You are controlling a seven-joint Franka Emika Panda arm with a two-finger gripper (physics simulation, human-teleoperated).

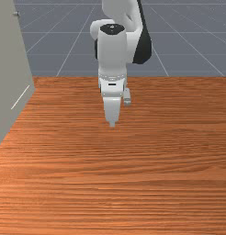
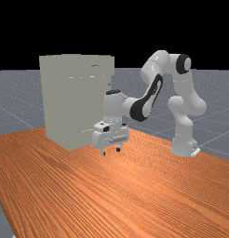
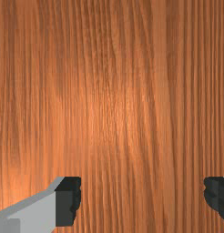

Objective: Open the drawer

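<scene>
Grey-beige cabinet [image 2: 65, 102] — upright on the wood surface [image 2: 135, 195], at the far view's left.
Boxy, matte, pale; upper section [image 2: 100, 62] juts beyond the body below. Gripper [image 2: 111, 151] near it, above the surface — fingers [image 3: 67, 202] spread wide.

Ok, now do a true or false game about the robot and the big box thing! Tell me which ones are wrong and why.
1. The cabinet stands on the far view's left of the gripper. True.
2. The cabinet is bright red. False: it is pale grey.
3. The gripper is shut on the cabinet. False: it is open, with nothing between its fingers.
4. The gripper points down toward the table. True.
5. The table is shiny blue glass. False: it is orange-brown wood.
</scene>
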